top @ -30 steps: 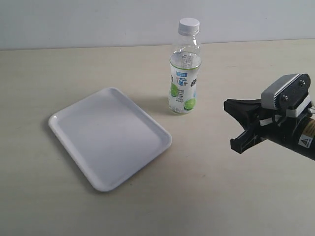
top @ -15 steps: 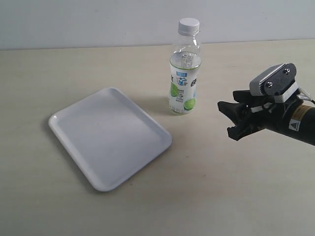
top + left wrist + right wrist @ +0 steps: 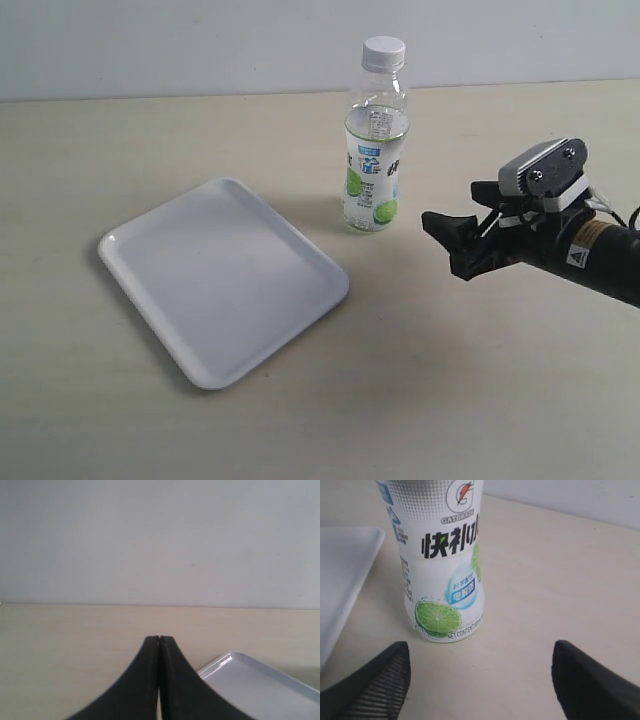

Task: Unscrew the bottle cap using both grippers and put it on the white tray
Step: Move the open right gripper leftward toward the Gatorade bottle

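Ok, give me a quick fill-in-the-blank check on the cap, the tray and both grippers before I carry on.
1. The bottle cap sits ___ the neck of the bottle, not yet unscrewed.
2. The right gripper faces the bottle with its jaws ___ and nothing between them.
3. The left gripper is ___ and holds nothing.
4. In the exterior view the white tray lies to the ___ of the bottle.

Missing words: on; open; shut; left

A pale beige table (image 3: 120,400) is seen under soft, even light — matte, with only faint shadows cast on it. Behind it, a plain whitish-grey wall (image 3: 200,45) is met along a straight edge.
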{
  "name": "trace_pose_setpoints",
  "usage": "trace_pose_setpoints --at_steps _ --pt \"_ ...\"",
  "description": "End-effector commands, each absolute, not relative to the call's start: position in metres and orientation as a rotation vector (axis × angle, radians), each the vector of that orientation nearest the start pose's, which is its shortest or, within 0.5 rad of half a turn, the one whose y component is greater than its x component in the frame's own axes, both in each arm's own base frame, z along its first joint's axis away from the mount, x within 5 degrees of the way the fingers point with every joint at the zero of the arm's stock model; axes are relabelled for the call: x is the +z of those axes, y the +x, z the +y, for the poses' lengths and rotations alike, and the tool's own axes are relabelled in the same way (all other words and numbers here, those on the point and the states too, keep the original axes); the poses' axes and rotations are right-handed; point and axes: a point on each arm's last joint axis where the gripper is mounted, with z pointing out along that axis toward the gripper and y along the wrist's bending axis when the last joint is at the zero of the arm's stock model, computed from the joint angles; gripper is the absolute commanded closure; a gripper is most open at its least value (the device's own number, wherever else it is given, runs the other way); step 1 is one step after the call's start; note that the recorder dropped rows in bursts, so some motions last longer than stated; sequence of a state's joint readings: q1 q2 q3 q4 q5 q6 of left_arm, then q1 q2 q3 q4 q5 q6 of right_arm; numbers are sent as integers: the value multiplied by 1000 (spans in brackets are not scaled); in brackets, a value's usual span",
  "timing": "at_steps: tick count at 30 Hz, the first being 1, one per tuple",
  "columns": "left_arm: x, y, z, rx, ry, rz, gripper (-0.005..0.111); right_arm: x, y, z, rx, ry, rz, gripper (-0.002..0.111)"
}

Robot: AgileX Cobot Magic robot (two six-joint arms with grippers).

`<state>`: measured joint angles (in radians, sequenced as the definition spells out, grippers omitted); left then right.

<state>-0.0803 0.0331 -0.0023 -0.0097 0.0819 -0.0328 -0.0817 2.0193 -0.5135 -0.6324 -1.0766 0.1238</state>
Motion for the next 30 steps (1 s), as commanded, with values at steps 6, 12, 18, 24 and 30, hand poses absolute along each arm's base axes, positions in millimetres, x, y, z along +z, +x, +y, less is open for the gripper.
trace_pose_setpoints --at_steps 6,12,18,24,30 --pt "204 59 -5 -96 28 1601 107 67 292 27 344 -534 1810 26" --pt "204 59 -5 -96 28 1601 107 59 300 29 375 -584 1795 24" --pt "204 59 -5 -96 28 1601 107 58 310 32 435 -600 1774 24" --pt "204 59 -5 -96 28 1601 107 63 319 34 462 -623 1739 24" --pt "204 59 -5 -96 28 1601 107 64 331 40 502 -635 1710 24"
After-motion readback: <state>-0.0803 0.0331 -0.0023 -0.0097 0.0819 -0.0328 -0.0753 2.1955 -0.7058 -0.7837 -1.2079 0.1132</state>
